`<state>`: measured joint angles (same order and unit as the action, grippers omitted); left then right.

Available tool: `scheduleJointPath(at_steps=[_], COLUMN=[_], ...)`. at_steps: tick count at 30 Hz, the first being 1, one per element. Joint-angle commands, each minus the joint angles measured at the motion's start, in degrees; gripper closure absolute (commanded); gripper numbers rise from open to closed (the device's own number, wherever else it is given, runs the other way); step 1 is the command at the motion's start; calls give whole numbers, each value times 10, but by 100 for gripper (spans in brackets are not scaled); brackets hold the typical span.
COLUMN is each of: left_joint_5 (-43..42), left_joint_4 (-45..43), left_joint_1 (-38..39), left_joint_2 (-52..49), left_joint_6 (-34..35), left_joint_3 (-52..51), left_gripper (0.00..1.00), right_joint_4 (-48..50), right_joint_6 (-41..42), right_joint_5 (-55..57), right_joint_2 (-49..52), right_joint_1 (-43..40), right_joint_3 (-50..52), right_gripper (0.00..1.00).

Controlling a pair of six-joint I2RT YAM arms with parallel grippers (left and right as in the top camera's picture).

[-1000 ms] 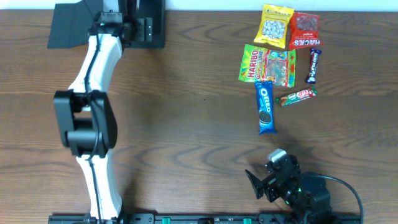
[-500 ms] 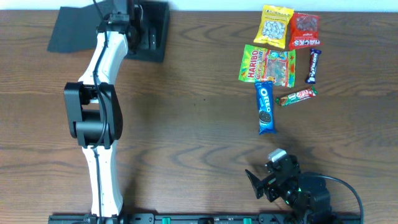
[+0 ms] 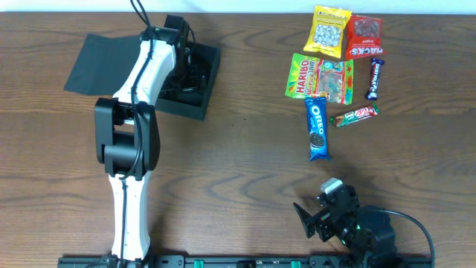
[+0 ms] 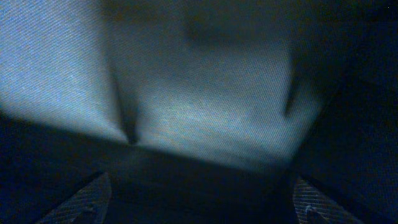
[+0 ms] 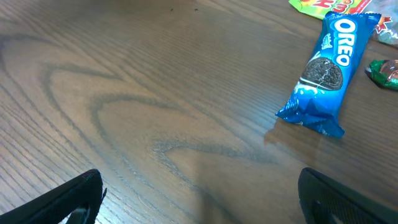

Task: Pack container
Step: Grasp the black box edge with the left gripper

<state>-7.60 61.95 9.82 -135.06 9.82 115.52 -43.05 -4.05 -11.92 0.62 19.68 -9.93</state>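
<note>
Dark teal-black matte square cardboard container [image 3: 97, 63], flap lid open, on brown wooden table [image 3: 238, 164], left gripper [image 3: 184, 68] inside it, fingers spread wide, right gripper [image 3: 311, 218] empty, fingers wide apart

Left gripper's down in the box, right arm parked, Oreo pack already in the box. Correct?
Not quite. The Oreo pack lies on the table, next to the Haribo bag, not in the box; the overhead view shows it. The rest stands: left gripper down in the box, right arm parked.
</note>
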Motion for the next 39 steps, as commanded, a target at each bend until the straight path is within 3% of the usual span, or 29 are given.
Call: scheduleJointPath(at_steps=[1, 6, 18, 29, 36, 37, 39], left_joint_5=[-8, 49, -17, -5, 121, 128, 139], left_joint_4=[15, 25, -46, -46, -28, -28, -27], left_joint_1=[-4, 4, 19, 51, 111, 114, 117], left_joint_2=[18, 87, 136, 98, 50, 44, 31], left_joint_6=[20, 19, 20, 20, 20, 20, 20], left_joint_3=[22, 103, 109, 5, -21, -23, -26], left_gripper=[5, 5, 5, 5, 4, 1, 27], right_joint_4=[-2, -2, -2, -2, -2, -2, -2], right_joint_6=[-7, -7, -7, -7, -7, -7, -7], right_joint_5=[1, 1, 1, 1, 1, 1, 1], right_joint_2=[-3, -3, -3, -3, -3, -3, -3], right_joint_1=[6, 6, 6, 6, 6, 6, 6], right_joint_3=[3, 3, 3, 3, 3, 3, 3], right_gripper=[1, 1, 1, 1, 1, 1, 1])
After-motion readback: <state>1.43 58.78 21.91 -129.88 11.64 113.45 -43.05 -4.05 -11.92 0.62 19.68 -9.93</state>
